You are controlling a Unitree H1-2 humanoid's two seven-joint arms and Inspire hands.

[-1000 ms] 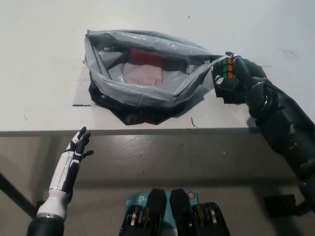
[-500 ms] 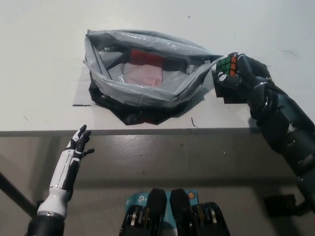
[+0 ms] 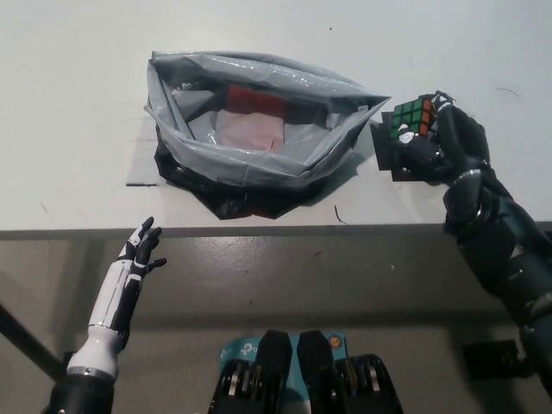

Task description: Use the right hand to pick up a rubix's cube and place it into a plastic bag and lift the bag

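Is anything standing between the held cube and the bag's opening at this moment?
Nothing visible does. The right hand holds the Rubik's cube just right of the plastic bag, whose mouth gapes open; only the bag's right rim lies between them.

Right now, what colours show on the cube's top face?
Mostly green with some orange squares on the cube, seen in the head view.

The plastic bag (image 3: 259, 129) is showing thin grey film, glossy and creased, with light glinting along its rim, and a darker black layer is showing beneath it. The rubix's cube (image 3: 411, 118) is presenting smooth, shiny coloured faces in the matt black right hand (image 3: 440, 142). The table (image 3: 78, 112) is appearing matt, pale and lightly scuffed, while the left hand (image 3: 138, 254) is showing smooth white casing.
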